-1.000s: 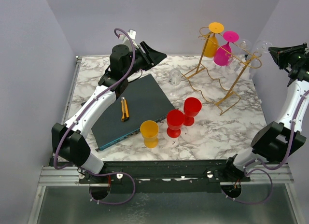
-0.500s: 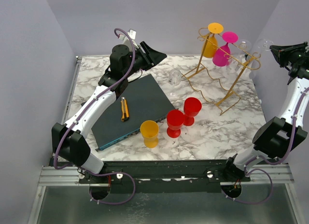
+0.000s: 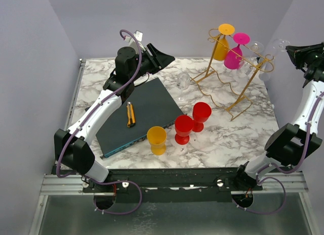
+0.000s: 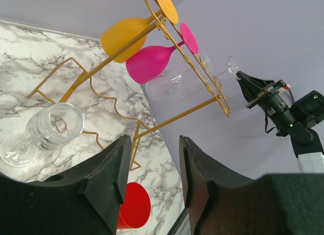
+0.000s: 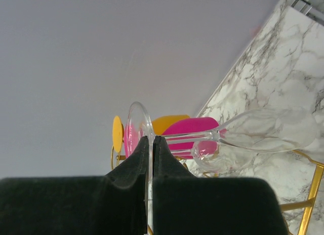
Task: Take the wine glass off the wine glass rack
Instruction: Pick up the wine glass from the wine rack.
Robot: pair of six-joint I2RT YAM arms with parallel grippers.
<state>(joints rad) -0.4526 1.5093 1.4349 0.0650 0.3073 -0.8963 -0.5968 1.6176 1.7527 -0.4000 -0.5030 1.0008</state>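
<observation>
The gold wire wine glass rack [image 3: 248,88] stands at the back right of the marble table, also seen from the left wrist [image 4: 177,113]. My right gripper [image 3: 291,49] is shut on the round foot of a clear wine glass [image 5: 263,131], pads [image 5: 136,159] pinching the foot's edge. The glass hangs upside down, its bowl still by the rack's right end. An orange glass [image 3: 221,47] and a pink glass [image 3: 234,56] hang in the rack. My left gripper [image 4: 155,141] hovers open and empty at the back left [image 3: 164,57].
A clear glass [image 3: 183,82] stands on the table left of the rack. Two red cups [image 3: 201,113] and an orange cup [image 3: 157,139] stand mid-table. A dark board [image 3: 147,106] carries a yellow knife [image 3: 130,114]. Walls close in on both sides.
My right gripper has drawn slightly up and back to the right, carrying the clear glass's foot with it. The left arm has stayed still.
</observation>
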